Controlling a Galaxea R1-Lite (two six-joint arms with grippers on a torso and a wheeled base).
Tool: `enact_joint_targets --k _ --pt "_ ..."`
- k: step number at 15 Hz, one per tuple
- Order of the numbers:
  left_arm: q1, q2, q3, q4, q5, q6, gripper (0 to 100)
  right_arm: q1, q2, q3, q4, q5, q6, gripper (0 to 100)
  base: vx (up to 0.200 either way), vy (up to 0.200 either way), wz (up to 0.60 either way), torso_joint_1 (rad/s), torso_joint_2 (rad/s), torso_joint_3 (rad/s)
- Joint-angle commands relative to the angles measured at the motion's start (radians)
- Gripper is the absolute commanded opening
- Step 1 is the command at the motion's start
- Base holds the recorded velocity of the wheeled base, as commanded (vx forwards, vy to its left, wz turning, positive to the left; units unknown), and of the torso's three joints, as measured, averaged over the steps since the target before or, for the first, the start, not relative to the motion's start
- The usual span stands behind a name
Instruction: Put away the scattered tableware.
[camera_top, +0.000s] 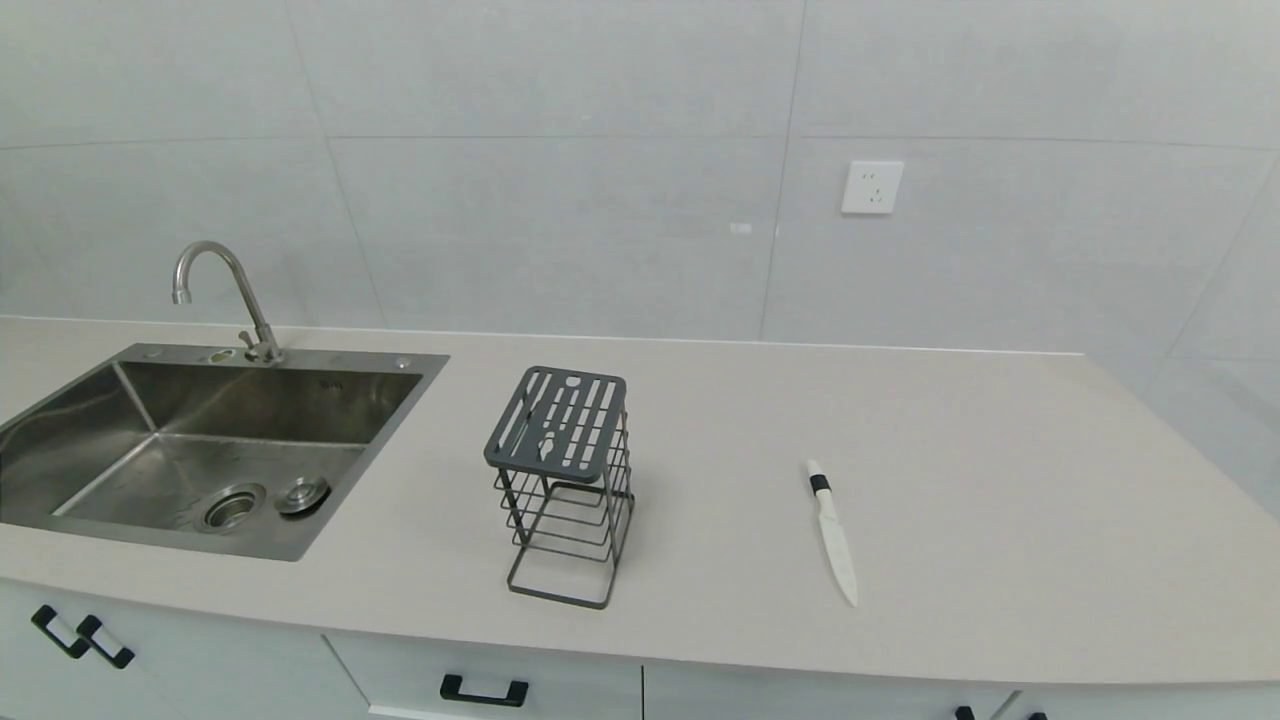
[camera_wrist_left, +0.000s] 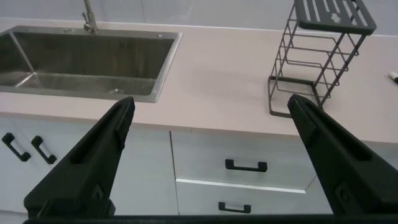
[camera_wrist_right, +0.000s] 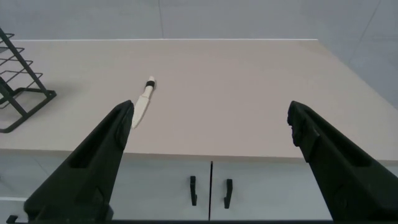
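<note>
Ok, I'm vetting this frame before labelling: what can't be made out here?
Knife rack: the left wrist view's upper edge cuts its top; the right wrist view's edge leaves one corner.
Knife: which side is sharp is too small to tell in the head view; the left wrist view's edge cuts off all but one end.
Sink: the head view's edge cuts off its left part.

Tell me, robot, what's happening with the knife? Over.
Left hand open, empty. Right hand open, empty. White black-banded knife flat on beige countertop, right of dark wire slotted-top rack. Nothing between them.
</note>
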Motion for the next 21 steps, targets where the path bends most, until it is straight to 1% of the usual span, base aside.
enact_joint_targets --k 1,8,12,16,18,21 --pt "0.0 0.001 0.0 0.0 0.0 0.0 100 0.001 0.0 0.0 0.0 0.0 0.0 100 0.0 0.0 0.0 0.173 -0.35 -0.173" --pt "0.0 0.001 0.0 0.0 0.0 0.0 100 0.001 0.0 0.0 0.0 0.0 0.0 100 0.0 0.0 0.0 0.026 -0.01 0.011" --pt "0.0 0.001 0.0 0.0 -0.002 0.001 100 0.001 0.0 0.0 0.0 0.0 0.0 100 0.0 0.0 0.0 0.242 -0.01 0.218" --pt "0.0 0.001 0.0 0.0 -0.003 0.012 100 0.001 0.0 0.0 0.0 0.0 0.0 100 0.0 0.0 0.0 0.24 -0.04 0.189" --pt "0.0 0.001 0.0 0.0 -0.005 0.013 100 0.001 0.0 0.0 0.0 0.0 0.0 100 0.0 0.0 0.0 0.022 0.04 0.1" --pt "0.0 0.001 0.0 0.0 -0.005 0.015 100 0.001 0.0 0.0 0.0 0.0 -0.002 100 0.0 0.0 0.0 -0.1 0.27 0.167"
